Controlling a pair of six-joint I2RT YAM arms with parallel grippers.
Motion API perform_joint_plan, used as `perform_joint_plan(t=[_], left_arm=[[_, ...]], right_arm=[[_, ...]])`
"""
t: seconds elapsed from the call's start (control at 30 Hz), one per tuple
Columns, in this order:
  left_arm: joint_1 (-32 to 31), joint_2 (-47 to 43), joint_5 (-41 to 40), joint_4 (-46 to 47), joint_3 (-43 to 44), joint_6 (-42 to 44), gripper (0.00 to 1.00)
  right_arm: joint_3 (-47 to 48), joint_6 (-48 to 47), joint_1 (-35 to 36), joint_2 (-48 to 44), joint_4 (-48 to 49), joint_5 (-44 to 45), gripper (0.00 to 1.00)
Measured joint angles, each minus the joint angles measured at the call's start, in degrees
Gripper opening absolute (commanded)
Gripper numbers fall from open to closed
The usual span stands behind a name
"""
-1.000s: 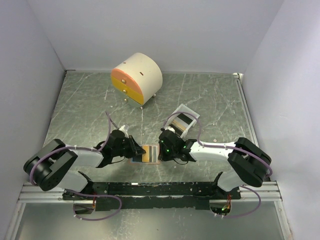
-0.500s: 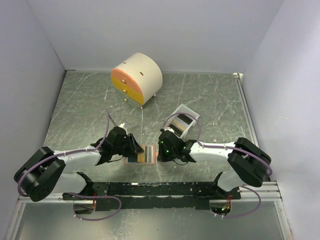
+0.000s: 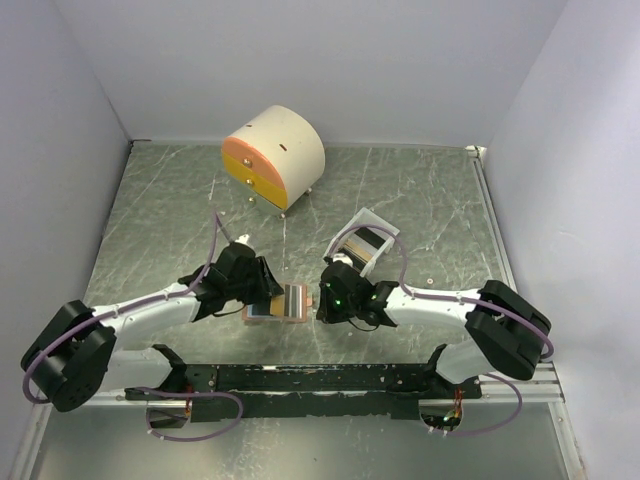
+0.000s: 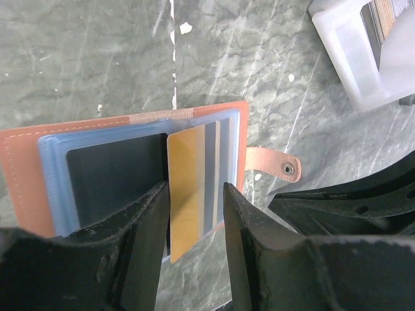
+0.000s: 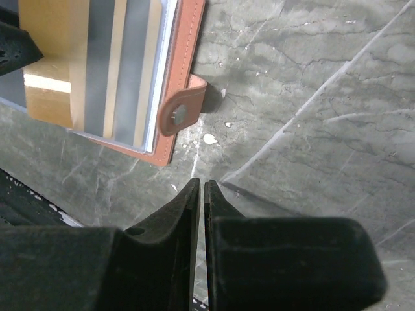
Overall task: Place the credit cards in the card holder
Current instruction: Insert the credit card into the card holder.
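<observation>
The salmon-pink card holder (image 3: 282, 302) lies open on the table between my two grippers. It also shows in the left wrist view (image 4: 26, 175), with blue plastic sleeves. A gold card with grey stripes (image 4: 187, 188) sits partly in the right-hand sleeve, its near end sticking out. My left gripper (image 4: 194, 197) is open, with one finger on each side of that card. My right gripper (image 5: 200, 188) is shut and empty, its tips on the table just short of the holder's snap tab (image 5: 180, 115). More cards stand in the white tray (image 3: 362, 243).
A round cream cabinet (image 3: 275, 158) with orange-yellow drawers stands at the back. The white tray's corner shows in the left wrist view (image 4: 350, 65), close behind the right arm. Grey walls close in the table on three sides.
My left arm has stretched forward and its gripper has shifted up and left. The card holder has slid a little left with it. My right gripper has barely moved.
</observation>
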Motion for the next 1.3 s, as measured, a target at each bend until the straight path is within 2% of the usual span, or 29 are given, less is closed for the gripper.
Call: perform_joint_plan(t=[0.03, 0.1, 0.43, 0.6, 0.8, 0.97, 1.2, 1.3], left_arm=[[0.0, -0.5, -0.4, -0.6, -0.1, 0.0, 0.55], [0.0, -1.2, -1.1, -1.4, -0.2, 0.1, 0.57], [-0.1, -0.5, -2.0, -1.3, -0.7, 0.6, 0.54], [-0.1, 1.9, -1.5, 0.5, -1.0, 0.5, 0.3], [-0.1, 3.8, -0.4, 2.5, -1.5, 0.5, 0.16], [-0.1, 4.7, 1.0, 4.4, -1.6, 0.3, 0.07], [-0.1, 6.0, 4.2, 8.2, -3.0, -1.5, 0.07], [-0.2, 6.0, 5.5, 9.9, -4.2, -2.6, 0.16]], right_arm=[[0.0, 0.0, 0.0, 0.0, 0.0, 0.1, 0.08], [0.0, 0.0, 0.0, 0.0, 0.0, 0.2, 0.08], [0.0, 0.7, 0.0, 0.0, 1.0, 0.7, 0.08], [0.7, 0.6, 0.0, 1.2, 1.7, 1.3, 0.08], [1.6, 0.4, 0.0, 4.1, 3.7, 1.9, 0.07], [2.4, 0.4, 0.0, 7.3, 7.6, 2.1, 0.06], [2.6, 0.7, 0.0, 9.2, 11.6, 2.1, 0.06], [2.5, 0.9, 0.0, 9.2, 11.8, 2.1, 0.06]])
